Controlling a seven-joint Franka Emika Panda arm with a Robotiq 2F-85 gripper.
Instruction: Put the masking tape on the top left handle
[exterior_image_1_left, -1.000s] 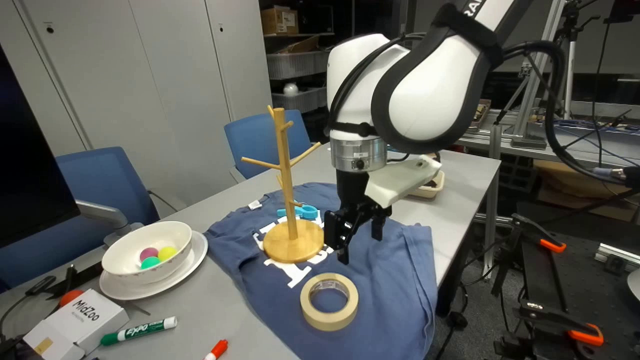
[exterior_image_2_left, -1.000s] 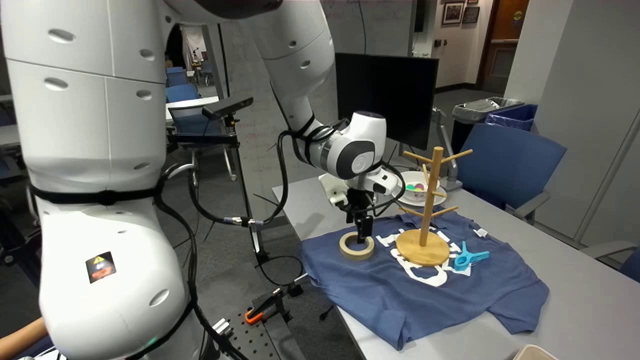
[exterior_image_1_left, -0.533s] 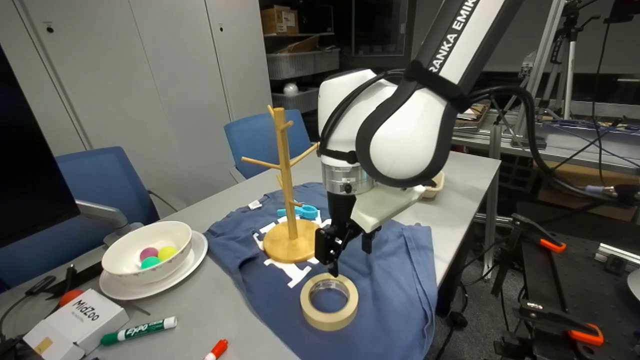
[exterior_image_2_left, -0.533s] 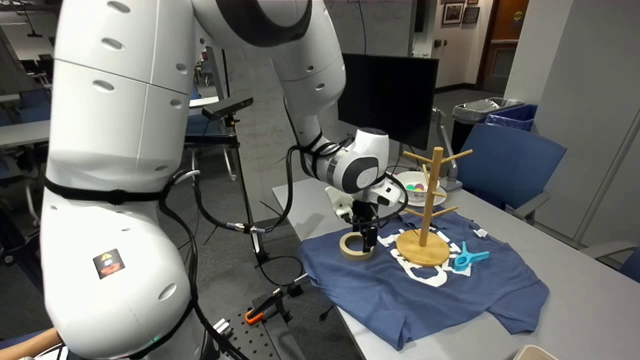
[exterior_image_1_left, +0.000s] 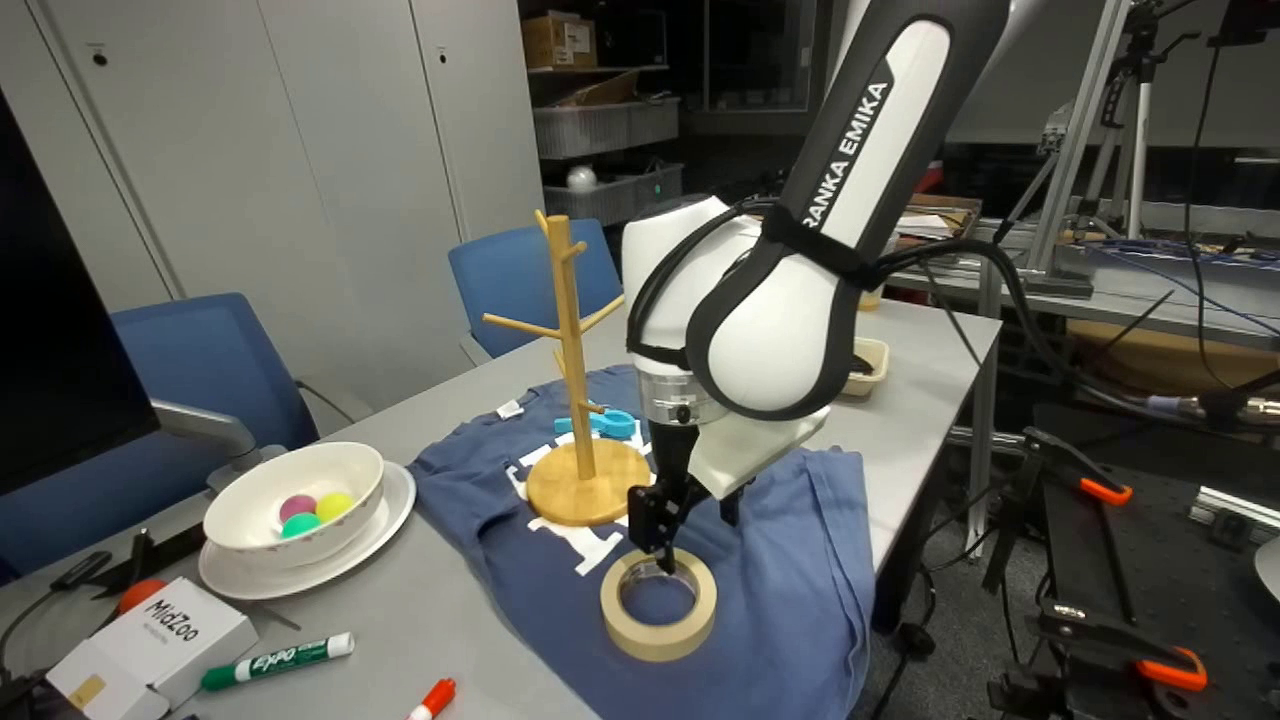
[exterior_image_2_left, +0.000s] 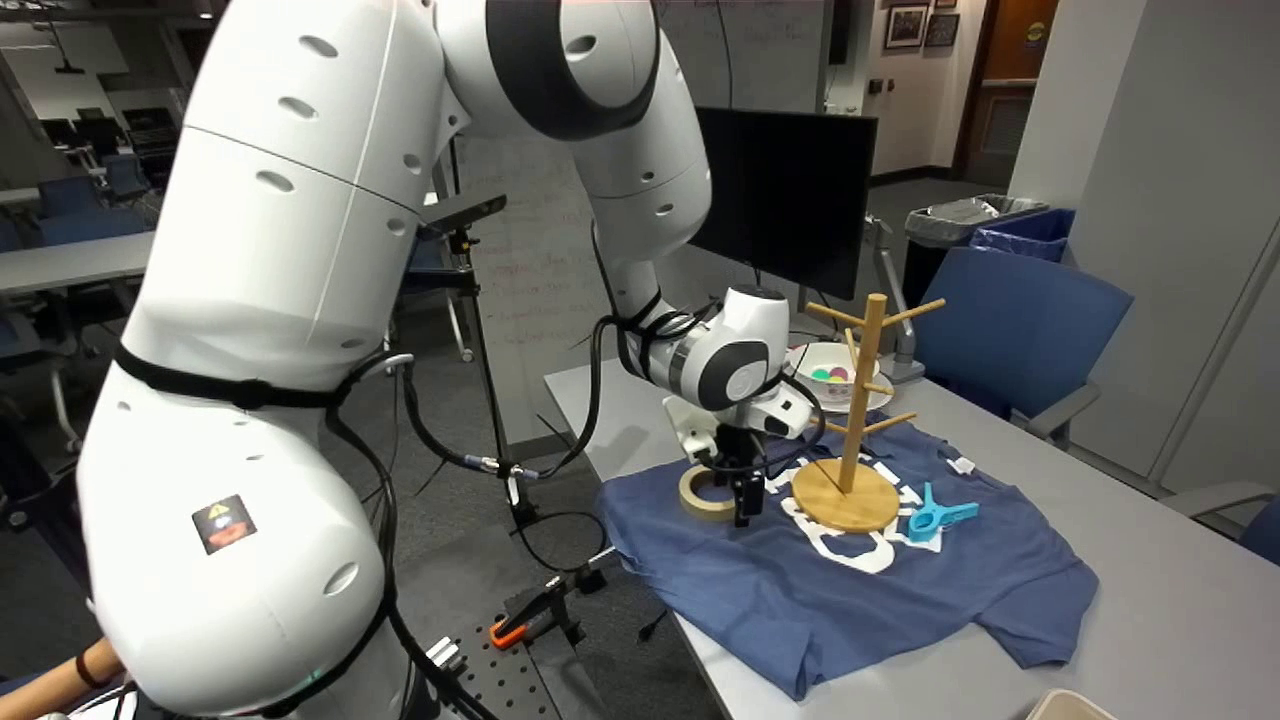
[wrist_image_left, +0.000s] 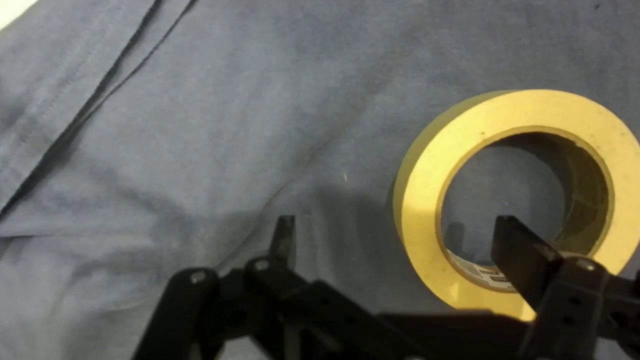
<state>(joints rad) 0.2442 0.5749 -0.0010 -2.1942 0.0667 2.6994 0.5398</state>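
Observation:
The masking tape is a cream-tan ring lying flat on a blue shirt, also visible in an exterior view and the wrist view. My gripper is open and empty just above it. In the wrist view the gripper has one finger over the tape's hollow centre and one outside, with the ring wall between. The wooden stand is upright beside the tape. The top left handle juts left near the pole top in an exterior view; I cannot match it surely in every view.
The blue shirt lies under tape and stand. A blue clamp lies behind the stand base. A white bowl with balls sits on a plate. A white box and a green marker are near. A monitor stands behind.
The arm has lowered and my open gripper has come down closer to the tape, toward the stand side. The tape and the stand have not moved.

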